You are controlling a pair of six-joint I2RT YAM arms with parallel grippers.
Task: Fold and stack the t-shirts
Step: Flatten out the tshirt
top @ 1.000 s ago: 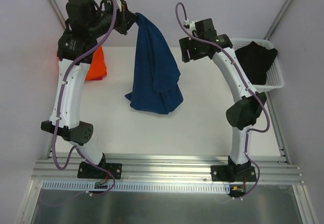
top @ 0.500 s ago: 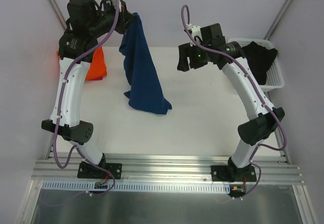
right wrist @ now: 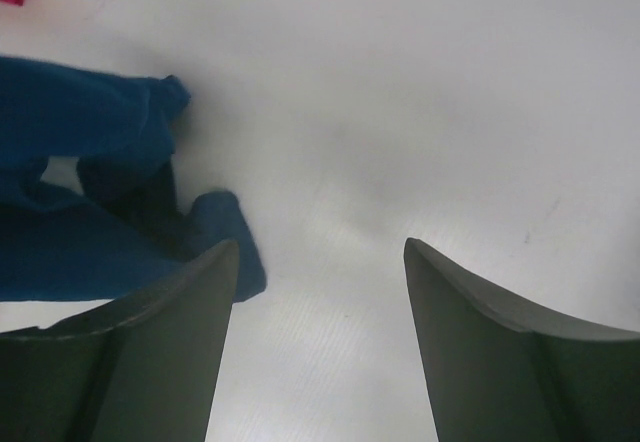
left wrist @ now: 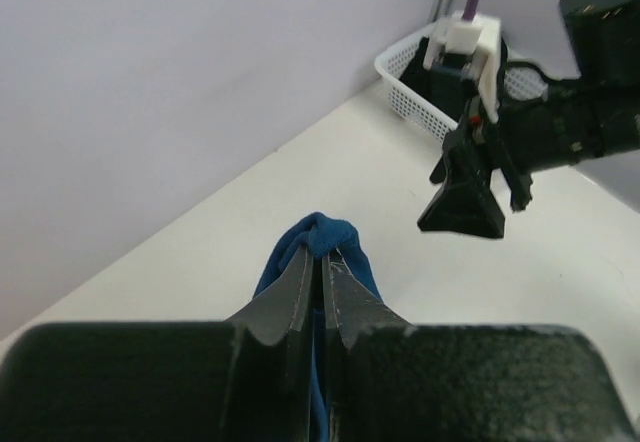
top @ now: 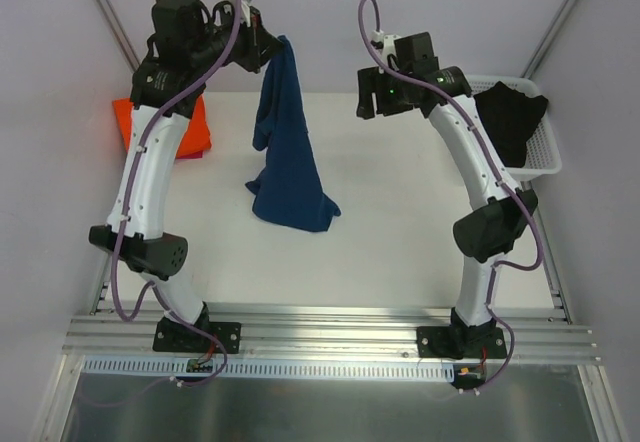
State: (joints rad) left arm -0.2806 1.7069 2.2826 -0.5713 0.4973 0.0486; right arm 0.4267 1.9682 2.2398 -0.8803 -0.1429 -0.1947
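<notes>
The left tool pinches the hanging navy t-shirt; the right tool stands wide apart.

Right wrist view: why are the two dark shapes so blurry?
Right wrist view: the right gripper's own fingers, probably too close to focus. Left wrist view: likewise the left gripper pinching the navy t-shirt. Top external view: sharp, evenly lit.
</notes>
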